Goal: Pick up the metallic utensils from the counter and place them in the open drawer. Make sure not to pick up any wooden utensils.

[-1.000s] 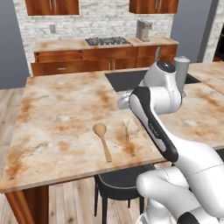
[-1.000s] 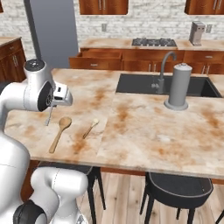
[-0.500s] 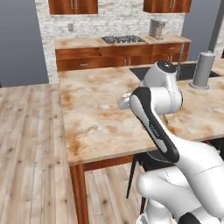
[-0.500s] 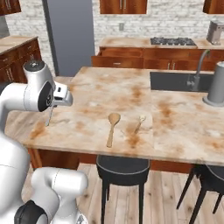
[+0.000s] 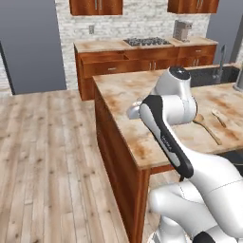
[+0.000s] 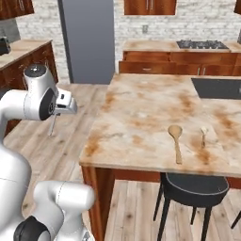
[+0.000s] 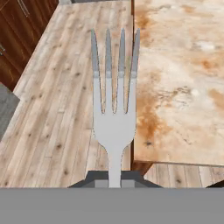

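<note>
Gripper: we see it clamped on the fork, tines pointing away
Fork position: over the wooden floor, just off the counter edge
Wooden spoon: we see it lying on the counter

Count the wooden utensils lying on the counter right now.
2. A light tan wooden spoon with round bowl lies near the counter's front edge; a shorter tan wooden utensil lies just beside it. The arm may hide others.
</note>
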Controlling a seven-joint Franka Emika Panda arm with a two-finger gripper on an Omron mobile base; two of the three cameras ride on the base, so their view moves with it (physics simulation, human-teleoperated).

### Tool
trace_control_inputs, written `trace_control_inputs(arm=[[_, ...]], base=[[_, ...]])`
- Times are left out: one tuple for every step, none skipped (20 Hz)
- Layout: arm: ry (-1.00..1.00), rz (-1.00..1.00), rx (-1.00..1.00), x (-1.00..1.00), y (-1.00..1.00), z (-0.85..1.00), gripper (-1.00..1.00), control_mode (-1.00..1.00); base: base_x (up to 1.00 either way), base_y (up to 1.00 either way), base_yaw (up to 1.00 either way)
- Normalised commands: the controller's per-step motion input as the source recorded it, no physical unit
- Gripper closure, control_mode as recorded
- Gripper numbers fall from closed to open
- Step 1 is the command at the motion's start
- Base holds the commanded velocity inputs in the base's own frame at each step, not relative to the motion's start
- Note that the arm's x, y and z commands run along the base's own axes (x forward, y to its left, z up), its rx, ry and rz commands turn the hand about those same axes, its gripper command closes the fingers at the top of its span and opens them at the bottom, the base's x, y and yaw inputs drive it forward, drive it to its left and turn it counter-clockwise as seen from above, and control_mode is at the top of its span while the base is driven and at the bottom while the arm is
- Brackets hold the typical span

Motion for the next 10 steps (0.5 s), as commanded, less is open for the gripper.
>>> trace_control_inputs(arm=[[0.00,0.00,0.00,0.00,0.00,0.00,1.00,1.00],[0.00,0.00,0.00,0.00,0.00,0.00,1.00,1.00],[0.00,0.00,0.00,0.00,0.00,0.00,1.00,1.00],[0.00,0.00,0.00,0.00,0.00,0.00,1.00,1.00],[0.00,0.00,0.00,0.00,0.00,0.00,1.00,1.00],[0.00,0.00,0.00,0.00,0.00,0.00,1.00,1.00],[0.00,0.00,0.00,0.00,0.00,0.00,1.00,1.00],[0.00,0.00,0.00,0.00,0.00,0.00,1.00,1.00],[0.00,0.00,0.00,0.00,0.00,0.00,1.00,1.00],[0.00,0.00,0.00,0.00,0.00,0.00,1.00,1.00]], base=[[0.44,1.00,-0.18],[0.50,1.00,-0.22],[0.69,1.00,-0.26],[0.89,1.00,-0.32],[0.91,1.00,-0.35],[0.90,1.00,-0.39],[0.88,1.00,-0.41],[0.86,1.00,-0.42],[0.86,1.00,-0.43],[0.81,1.00,-0.44]])
